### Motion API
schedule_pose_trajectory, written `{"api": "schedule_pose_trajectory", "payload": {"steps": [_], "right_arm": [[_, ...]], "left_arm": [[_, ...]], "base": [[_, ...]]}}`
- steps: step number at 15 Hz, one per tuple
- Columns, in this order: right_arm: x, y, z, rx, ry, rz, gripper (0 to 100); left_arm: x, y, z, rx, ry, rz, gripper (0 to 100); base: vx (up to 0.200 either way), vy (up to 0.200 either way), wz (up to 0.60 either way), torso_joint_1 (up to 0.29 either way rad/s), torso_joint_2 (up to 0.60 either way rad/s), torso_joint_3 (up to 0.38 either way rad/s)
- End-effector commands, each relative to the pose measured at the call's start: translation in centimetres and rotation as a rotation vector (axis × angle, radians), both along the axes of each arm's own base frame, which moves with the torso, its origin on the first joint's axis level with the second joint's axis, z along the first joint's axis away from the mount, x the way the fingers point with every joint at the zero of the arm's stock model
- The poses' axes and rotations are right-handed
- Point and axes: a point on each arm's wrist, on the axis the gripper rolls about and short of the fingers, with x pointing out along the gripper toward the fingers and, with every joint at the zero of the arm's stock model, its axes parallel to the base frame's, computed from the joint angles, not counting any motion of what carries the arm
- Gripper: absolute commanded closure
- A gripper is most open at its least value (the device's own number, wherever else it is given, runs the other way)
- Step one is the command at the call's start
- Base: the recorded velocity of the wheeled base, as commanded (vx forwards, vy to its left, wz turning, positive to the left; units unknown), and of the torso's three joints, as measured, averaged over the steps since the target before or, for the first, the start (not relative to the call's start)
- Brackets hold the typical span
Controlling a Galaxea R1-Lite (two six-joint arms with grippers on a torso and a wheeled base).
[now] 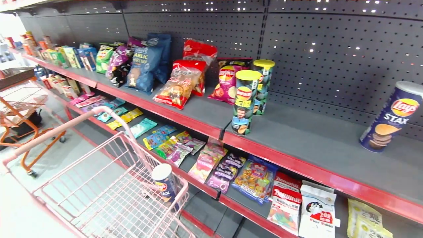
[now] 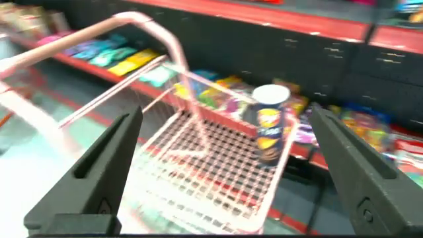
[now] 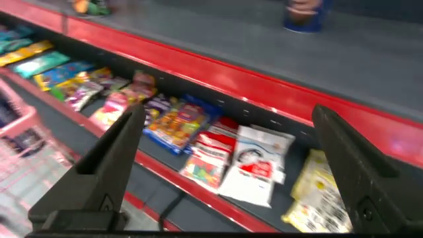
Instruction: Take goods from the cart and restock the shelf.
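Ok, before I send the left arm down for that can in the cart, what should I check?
1. Left tool open and empty: ok.
2. Blue can upright in the pink cart: ok.
3. Blue can framed ahead of the left tool: ok.
4. Room around the blue can against the cart wires: cannot tell.
5. Bare space on the upper shelf beside the matching can: ok.
6. Right tool open and empty: ok.

Right gripper [image 3: 228, 112], fingers [image 3: 109, 165] spread wide, faced the shelving. A white bag [image 3: 259, 162] and a red bag [image 3: 210, 157] lay between the fingers; 1 blue can [image 3: 304, 14] stood far beyond, past the red shelf edge [image 3: 218, 66].
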Motion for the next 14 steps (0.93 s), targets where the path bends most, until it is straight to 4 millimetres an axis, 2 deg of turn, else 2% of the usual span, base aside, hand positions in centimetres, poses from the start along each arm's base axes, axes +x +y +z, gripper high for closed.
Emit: {"api": "schedule_pose_trajectory", "payload": {"steps": [1, 6, 14], "right_arm": [[0.0, 0.0, -0.01, 0.001, 0.001, -0.001, 0], [0.0, 0.0, -0.01, 0.001, 0.001, -0.001, 0], [0.0, -0.01, -0.01, 0.005, 0.001, -0.003, 0]], "left_arm": [[0.0, 0.0, 0.0, 0.0, 0.0, 0.001, 0], [0.0, 0.0, 0.0, 0.0, 0.0, 0.001, 0], [0.0, 0.0, 0.0, 0.001, 0.0, 0.001, 0]], "base": [[0.0, 0.0, 0.0, 0.0, 0.0, 0.0], [0.0, 0.0, 0.0, -0.016, 0.04, 0.024], [0.0, 0.0, 0.0, -0.143, 0.36, 0.212]]}}
